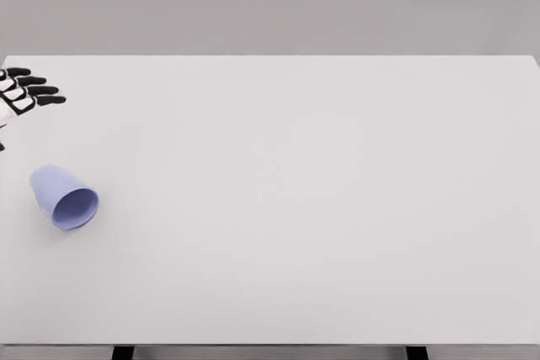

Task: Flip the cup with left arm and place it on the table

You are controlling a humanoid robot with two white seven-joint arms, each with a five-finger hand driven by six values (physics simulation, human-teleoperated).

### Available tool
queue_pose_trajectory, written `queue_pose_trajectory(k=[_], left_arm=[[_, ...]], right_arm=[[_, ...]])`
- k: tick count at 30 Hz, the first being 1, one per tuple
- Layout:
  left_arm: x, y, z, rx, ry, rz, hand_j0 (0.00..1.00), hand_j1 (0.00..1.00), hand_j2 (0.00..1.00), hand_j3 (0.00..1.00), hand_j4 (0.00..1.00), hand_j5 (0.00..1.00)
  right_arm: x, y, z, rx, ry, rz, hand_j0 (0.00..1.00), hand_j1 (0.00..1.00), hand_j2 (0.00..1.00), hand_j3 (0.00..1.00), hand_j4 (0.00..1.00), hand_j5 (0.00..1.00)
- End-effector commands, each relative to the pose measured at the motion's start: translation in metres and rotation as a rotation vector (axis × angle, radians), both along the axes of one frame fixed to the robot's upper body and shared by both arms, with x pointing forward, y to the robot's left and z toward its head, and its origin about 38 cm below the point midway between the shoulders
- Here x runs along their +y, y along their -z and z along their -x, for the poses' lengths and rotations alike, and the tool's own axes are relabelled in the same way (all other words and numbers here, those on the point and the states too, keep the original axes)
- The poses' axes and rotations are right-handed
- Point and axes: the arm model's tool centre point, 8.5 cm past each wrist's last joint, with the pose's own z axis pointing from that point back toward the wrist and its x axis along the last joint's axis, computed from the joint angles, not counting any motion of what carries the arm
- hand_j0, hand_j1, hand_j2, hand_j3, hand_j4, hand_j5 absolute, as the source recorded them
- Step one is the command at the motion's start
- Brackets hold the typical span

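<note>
cup [64, 198] on its side near counter [295, 208] left edge, mouth facing us | left hand [25, 94] hovers behind it, fingers spread, empty | tip: wrap the sidewall, not the rim

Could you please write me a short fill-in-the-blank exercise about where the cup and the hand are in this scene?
1. The cup lies on its ____ on the table.
2. The cup's colour is light ____.
3. The left hand shows at the picture's ____ edge, fingers spread, apart from the cup.
4. The cup's open mouth faces toward the lower ____ of the picture.

Missing words: side; blue; left; right
</note>
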Motion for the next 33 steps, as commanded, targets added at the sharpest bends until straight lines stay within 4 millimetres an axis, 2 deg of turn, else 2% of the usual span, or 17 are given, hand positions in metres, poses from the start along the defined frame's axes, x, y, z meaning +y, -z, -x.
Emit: queue_pose_trajectory(k=[1, 3, 5, 9, 15, 18, 22, 33], left_arm=[[-0.004, 0.001, 0.002, 0.019, 0.012, -0.027, 1.0, 1.0, 1.0, 1.0, 1.0, 1.0], [-0.02, -0.004, 0.007, 0.05, 0.06, -0.077, 1.0, 1.0, 1.0, 1.0, 1.0, 1.0], [-0.024, -0.001, 0.01, 0.08, 0.069, -0.104, 1.0, 1.0, 1.0, 1.0, 1.0, 1.0], [-0.02, 0.031, 0.023, 0.213, 0.054, -0.155, 1.0, 1.0, 1.0, 1.0, 1.0, 1.0], [-0.015, 0.017, 0.027, 0.269, 0.038, -0.024, 1.0, 1.0, 1.0, 1.0, 1.0, 1.0], [-0.015, 0.023, 0.033, 0.328, 0.036, 0.02, 1.0, 1.0, 1.0, 1.0, 1.0, 1.0], [-0.024, 0.034, 0.039, 0.368, 0.061, 0.044, 1.0, 1.0, 1.0, 1.0, 1.0, 1.0], [-0.023, 0.036, 0.037, 0.358, 0.056, 0.042, 1.0, 1.0, 1.0, 1.0, 1.0, 1.0]], right_arm=[[0.0, 0.0, 0.0, 0.0, 0.0, 0.0, 1.0, 1.0, 1.0, 1.0, 1.0, 1.0], [0.0, 0.0, -0.001, -0.002, 0.0, 0.0, 1.0, 1.0, 1.0, 1.0, 1.0, 1.0], [0.0, 0.0, 0.0, 0.0, 0.0, 0.0, 1.0, 1.0, 1.0, 1.0, 1.0, 1.0], [0.0, 0.0, 0.0, 0.001, 0.0, 0.0, 1.0, 1.0, 1.0, 1.0, 1.0, 1.0], [0.0, 0.0, -0.001, -0.002, 0.0, 0.0, 1.0, 1.0, 1.0, 1.0, 1.0, 1.0], [0.0, 0.0, 0.0, 0.0, 0.0, 0.0, 1.0, 1.0, 1.0, 1.0, 1.0, 1.0], [0.0, 0.0, 0.0, 0.0, 0.0, 0.0, 1.0, 1.0, 1.0, 1.0, 1.0, 1.0], [0.0, 0.0, -0.001, -0.002, 0.0, 0.0, 1.0, 1.0, 1.0, 1.0, 1.0, 1.0]])
